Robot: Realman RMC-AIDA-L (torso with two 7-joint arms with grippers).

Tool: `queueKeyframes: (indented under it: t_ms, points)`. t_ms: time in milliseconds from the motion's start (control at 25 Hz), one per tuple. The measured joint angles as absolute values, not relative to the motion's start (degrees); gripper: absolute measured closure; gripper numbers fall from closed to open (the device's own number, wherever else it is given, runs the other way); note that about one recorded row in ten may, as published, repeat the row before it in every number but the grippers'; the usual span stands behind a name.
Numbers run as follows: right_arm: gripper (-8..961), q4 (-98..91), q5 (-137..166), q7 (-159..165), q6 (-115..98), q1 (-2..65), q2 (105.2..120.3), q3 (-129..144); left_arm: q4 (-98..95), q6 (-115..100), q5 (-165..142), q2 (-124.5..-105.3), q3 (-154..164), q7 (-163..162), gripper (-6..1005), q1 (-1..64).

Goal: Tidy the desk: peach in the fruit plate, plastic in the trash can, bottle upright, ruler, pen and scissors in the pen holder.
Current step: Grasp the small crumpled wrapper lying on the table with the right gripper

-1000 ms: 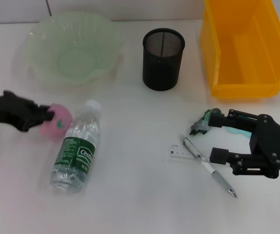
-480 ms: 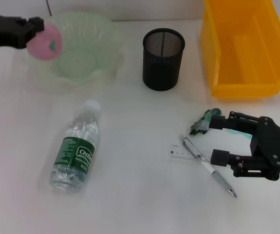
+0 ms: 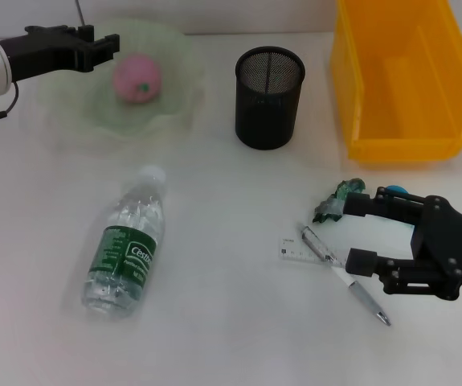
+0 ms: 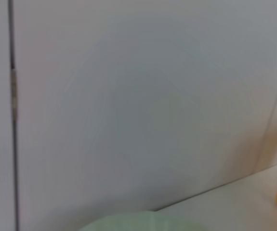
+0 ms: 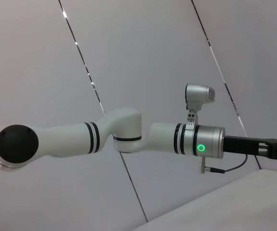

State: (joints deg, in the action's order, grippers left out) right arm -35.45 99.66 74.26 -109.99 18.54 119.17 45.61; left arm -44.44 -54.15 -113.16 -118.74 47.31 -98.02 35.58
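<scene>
The pink peach (image 3: 137, 78) lies in the pale green fruit plate (image 3: 184, 96) at the far left. My left gripper (image 3: 102, 42) hovers over the plate's left rim, open and empty, just left of the peach. The water bottle (image 3: 126, 245) lies on its side at the near left. The crumpled green plastic (image 3: 333, 206), the clear ruler (image 3: 296, 251) and the pen (image 3: 347, 277) lie at the near right. My right gripper (image 3: 360, 232) is open beside them, one finger by the plastic, one by the pen. A teal scissors handle (image 3: 393, 192) peeks from under it.
The black mesh pen holder (image 3: 269, 96) stands at the far middle. The yellow bin (image 3: 403, 76) stands at the far right. The left wrist view shows the wall and the plate's rim (image 4: 143, 222). The right wrist view shows my left arm (image 5: 196, 142) far off.
My left gripper carried the peach from beside the bottle up to the plate and let it go; the peach now rests in the plate. The right gripper has barely moved.
</scene>
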Motion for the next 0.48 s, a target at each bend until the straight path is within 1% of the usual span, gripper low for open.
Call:
queueKeyframes:
  t_ms: [120,280,320,400,480]
  points:
    - [120,-35.4,98.9,74.3,-110.0,18.5,119.17,45.1,-45.3,-59.8,-108.5,-118.34,47.4,-96.1,563,33.8]
    - [119,-37.1,98.5,78.6,-109.8,18.5,118.51,40.1,-48.0,-77.9,-105.1,-116.53,47.4,-92.2,484,30.3]
    - [119,-38.6,98.6,81.1,-109.7,18.5,118.05,38.8,-48.4,-83.7,-105.8,-115.80,47.5,-91.3,464,29.4]
    - [119,-42.5,99.4,86.3,-109.6,18.6,116.90,37.9,-48.8,-91.5,-107.6,-115.05,47.6,-89.8,424,28.3]
    - [120,-49.3,102.9,94.3,-109.7,19.4,115.73,37.7,-48.8,-98.0,-110.0,-114.71,47.5,-88.0,330,27.0]
